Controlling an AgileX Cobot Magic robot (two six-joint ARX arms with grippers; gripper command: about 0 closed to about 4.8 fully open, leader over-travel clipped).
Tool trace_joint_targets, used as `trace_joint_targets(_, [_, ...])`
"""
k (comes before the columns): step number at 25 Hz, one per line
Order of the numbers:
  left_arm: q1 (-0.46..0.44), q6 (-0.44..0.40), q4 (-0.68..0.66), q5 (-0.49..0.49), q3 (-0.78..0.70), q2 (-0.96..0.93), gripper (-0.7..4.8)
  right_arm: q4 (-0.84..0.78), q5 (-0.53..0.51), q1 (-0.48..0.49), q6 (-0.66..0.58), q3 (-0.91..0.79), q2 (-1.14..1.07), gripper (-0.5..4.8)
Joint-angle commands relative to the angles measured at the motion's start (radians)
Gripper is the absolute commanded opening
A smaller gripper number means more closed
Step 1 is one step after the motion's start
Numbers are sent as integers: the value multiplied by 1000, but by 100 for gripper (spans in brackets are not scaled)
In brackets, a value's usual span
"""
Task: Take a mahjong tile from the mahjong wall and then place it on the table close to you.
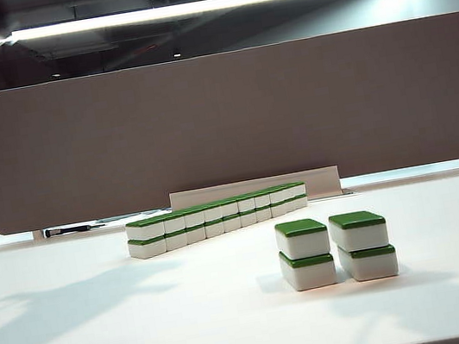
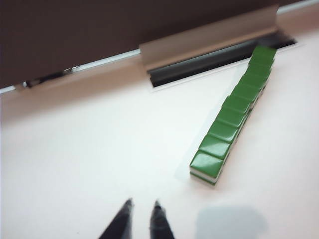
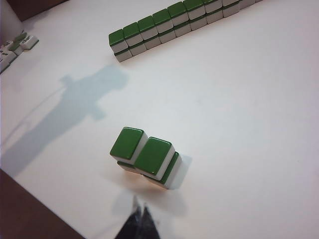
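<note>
Left gripper (image 2: 142, 219): raised above the bare table (image 1: 81, 335), fingertips nearly together, holding nothing. The mahjong wall (image 1: 219, 217) lies well apart from it, running from centre-left toward the partition board (image 1: 230, 119). Right gripper (image 3: 139, 219): hovering, tips pressed together, empty, just short of the short pair of two-high stacks (image 3: 144, 157); wall well beyond.

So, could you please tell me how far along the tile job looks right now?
Done, it seems: two two-high stacks stand on the table in front of the wall. In hand: nothing; the left claw is nearly shut and empty above bare table short of the wall's end, and the right claw, shut, hangs by the stacks. Left: grasp a wall tile and set it near.
</note>
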State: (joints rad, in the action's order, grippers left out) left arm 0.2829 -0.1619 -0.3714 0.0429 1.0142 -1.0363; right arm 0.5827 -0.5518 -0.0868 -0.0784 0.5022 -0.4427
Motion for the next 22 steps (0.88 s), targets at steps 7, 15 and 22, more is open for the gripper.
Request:
trace_joint_targets(7, [-140, 98, 258, -1, -547, 433, 49, -11, -5, 0, 0, 5, 0, -1])
trace_joint_targets(15, [-256, 219, 309, -2, -895, 801, 49, -11, -5, 0, 0, 5, 0, -1])
trace_joint_targets(22, [-263, 241, 309, -2, -982, 901, 49, -11, -5, 0, 0, 5, 0, -1])
